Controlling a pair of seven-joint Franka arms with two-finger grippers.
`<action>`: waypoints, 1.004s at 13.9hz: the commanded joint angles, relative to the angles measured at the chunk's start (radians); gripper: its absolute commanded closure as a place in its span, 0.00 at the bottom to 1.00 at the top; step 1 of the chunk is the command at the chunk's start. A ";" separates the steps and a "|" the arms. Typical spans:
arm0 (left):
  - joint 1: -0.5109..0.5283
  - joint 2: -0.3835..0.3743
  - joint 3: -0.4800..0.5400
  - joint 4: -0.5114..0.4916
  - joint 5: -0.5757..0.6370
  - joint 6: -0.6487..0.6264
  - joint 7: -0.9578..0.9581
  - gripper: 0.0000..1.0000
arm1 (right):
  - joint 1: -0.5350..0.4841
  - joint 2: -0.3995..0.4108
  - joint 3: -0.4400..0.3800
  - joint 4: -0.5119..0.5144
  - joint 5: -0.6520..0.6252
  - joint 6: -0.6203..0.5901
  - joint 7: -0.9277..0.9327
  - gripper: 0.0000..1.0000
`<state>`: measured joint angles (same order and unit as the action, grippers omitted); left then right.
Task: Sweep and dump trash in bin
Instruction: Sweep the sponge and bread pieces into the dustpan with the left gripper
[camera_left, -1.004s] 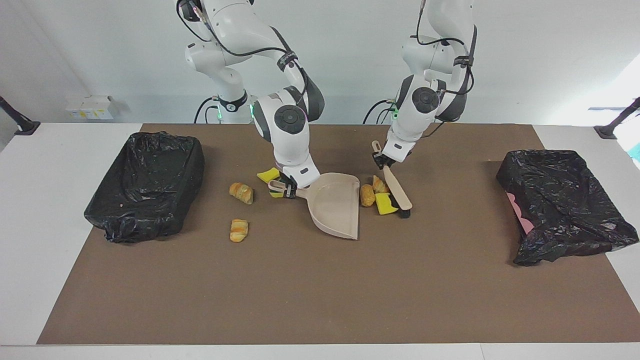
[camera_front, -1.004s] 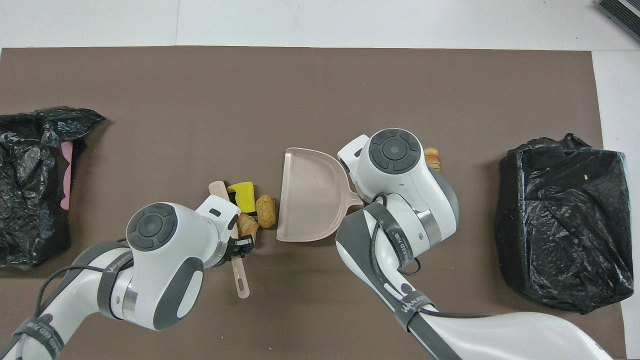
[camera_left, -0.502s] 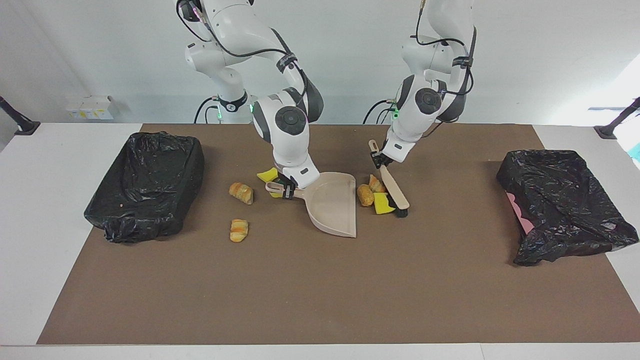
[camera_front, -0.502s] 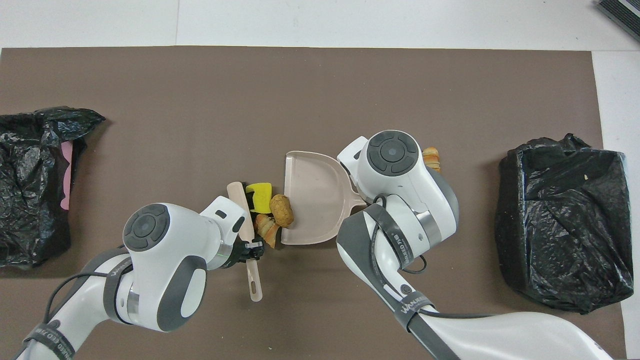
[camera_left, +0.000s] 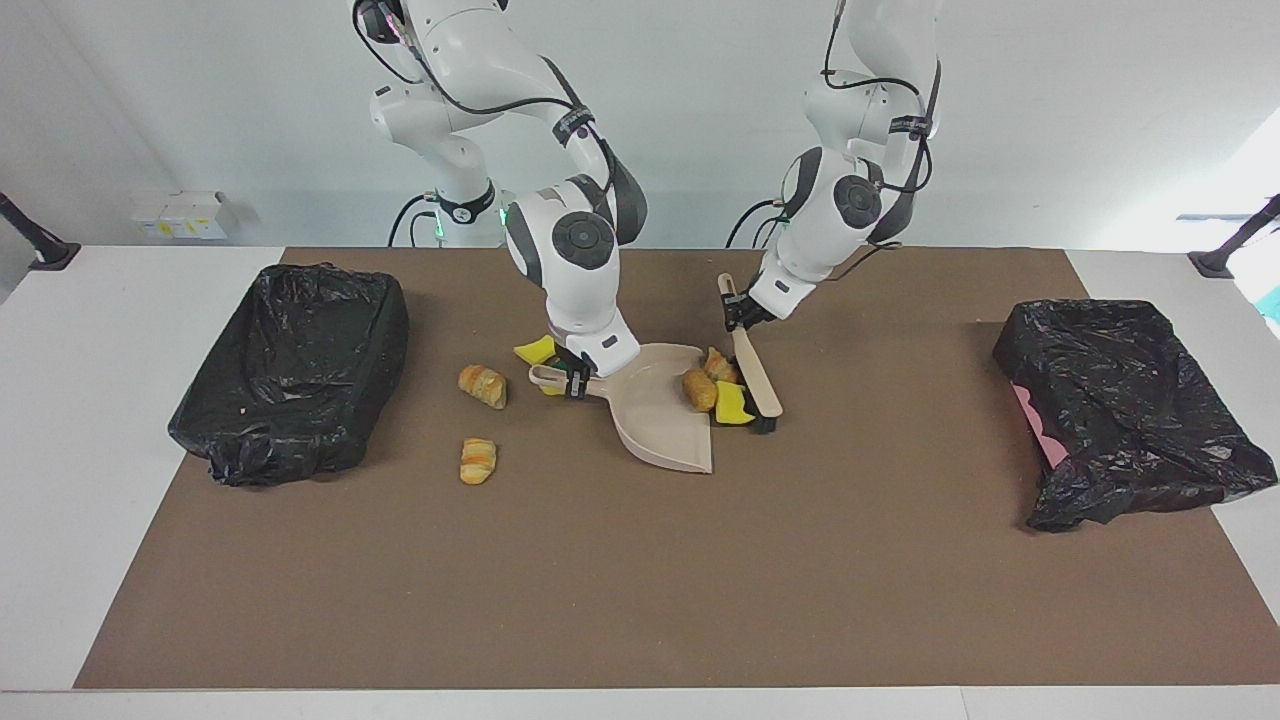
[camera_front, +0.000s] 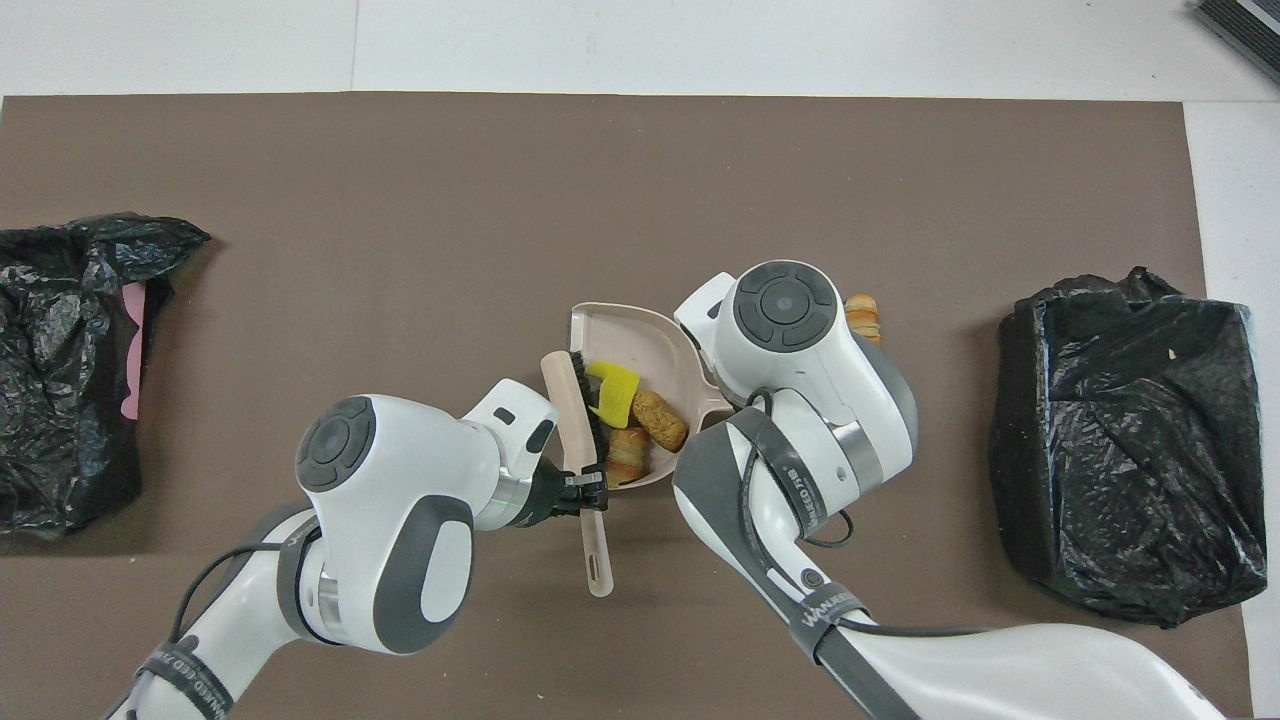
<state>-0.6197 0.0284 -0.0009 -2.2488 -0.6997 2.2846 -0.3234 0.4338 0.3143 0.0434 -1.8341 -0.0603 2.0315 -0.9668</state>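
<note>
The left gripper (camera_left: 738, 318) is clamped on the handle of the brush (camera_left: 752, 372), its dark bristle head down at the open lip of the beige dustpan (camera_left: 655, 420), and the right gripper (camera_left: 578, 382) is closed around the dustpan's handle, pinning the pan flat on the brown mat (camera_left: 640, 580) in the middle of the table. Three scraps of trash sit right at the pan's mouth against the brush: a bright yellow sponge piece (camera_front: 615, 392) with a dark face showing along one edge, a plump golden-brown bread chunk (camera_front: 661, 420), and a ridged, croissant-like chunk (camera_front: 626, 455) just beside it toward the robots. From overhead all three lie inside the pan's rim. Outside the pan, another yellow sponge piece (camera_left: 536, 350) lies just beside the right gripper, nearer to the robots than the pan's handle, partly hidden by the wrist. Two more golden, layered bread chunks rest on the mat toward the right arm's end: one (camera_left: 483, 386) near the handle, the other (camera_left: 478, 461) farther from the robots. A black-lined bin (camera_left: 295, 370) sits at the right arm's end of the table, and a second black-bagged bin (camera_left: 1120, 410) at the left arm's end, both well apart from the scraps.
</note>
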 joint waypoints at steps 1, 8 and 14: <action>0.000 0.027 0.007 0.040 -0.053 0.009 0.018 1.00 | -0.014 -0.003 0.007 -0.010 -0.021 -0.007 -0.036 1.00; 0.032 -0.059 0.021 -0.017 0.112 -0.034 -0.084 1.00 | -0.015 -0.004 0.007 -0.010 -0.023 -0.011 -0.036 1.00; -0.020 -0.102 0.012 -0.029 0.486 -0.189 -0.382 1.00 | -0.015 -0.003 0.007 -0.008 -0.023 -0.014 -0.052 1.00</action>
<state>-0.6014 -0.0196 0.0070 -2.2455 -0.2980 2.1469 -0.6144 0.4338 0.3143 0.0434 -1.8341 -0.0612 2.0315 -0.9722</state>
